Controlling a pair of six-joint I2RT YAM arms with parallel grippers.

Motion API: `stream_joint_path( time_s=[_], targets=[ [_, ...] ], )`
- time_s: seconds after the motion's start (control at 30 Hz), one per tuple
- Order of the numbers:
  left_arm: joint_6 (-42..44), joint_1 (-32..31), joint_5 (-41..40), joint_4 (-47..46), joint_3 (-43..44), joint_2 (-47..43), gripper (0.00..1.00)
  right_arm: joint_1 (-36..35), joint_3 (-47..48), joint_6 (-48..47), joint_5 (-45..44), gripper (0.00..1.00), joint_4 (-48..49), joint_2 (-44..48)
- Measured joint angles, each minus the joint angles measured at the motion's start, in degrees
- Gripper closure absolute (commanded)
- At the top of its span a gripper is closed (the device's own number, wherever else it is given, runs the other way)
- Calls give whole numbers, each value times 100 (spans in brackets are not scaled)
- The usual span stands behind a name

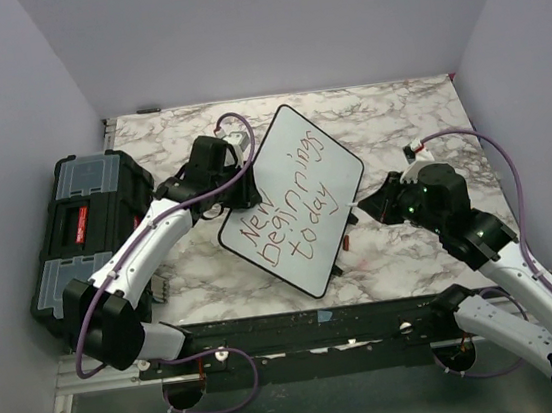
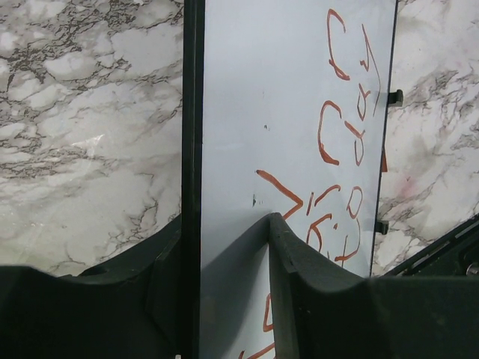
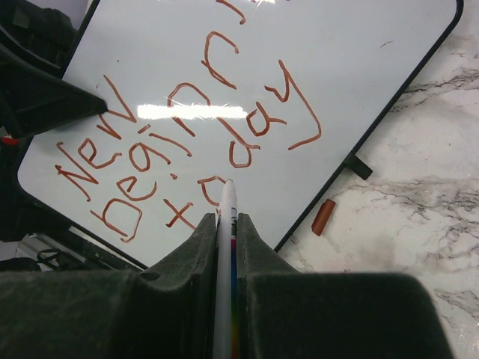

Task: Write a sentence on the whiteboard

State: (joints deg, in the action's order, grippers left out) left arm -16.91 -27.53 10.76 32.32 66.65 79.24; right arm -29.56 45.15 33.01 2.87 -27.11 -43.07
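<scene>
The whiteboard lies tilted on the marble table, and the sentence in red reads "New Beginnings today" in three lines. My left gripper straddles the board's left edge. Its jaws stand open: one finger is outside the black frame, the other finger hovers over the white face and casts a shadow on it. My right gripper is shut on a white marker. The marker's tip hangs at the board's right edge by the "y" of the lettering.
A black toolbox stands at the table's left, beside the left arm. A small red marker cap lies on the marble next to the board's lower right edge. Grey walls close in the table on three sides.
</scene>
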Motion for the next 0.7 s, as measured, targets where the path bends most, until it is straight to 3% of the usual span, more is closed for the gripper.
stream_joint_path(
  time_s=[0.4,0.7],
  targets=[
    [107,-101,-415,103,-22,-28,50,0,-9,2,0,99,2,-76],
    [516,-107,-1375,376,-136,-35,40,0,-37,2,2,99,28,-151]
  ],
)
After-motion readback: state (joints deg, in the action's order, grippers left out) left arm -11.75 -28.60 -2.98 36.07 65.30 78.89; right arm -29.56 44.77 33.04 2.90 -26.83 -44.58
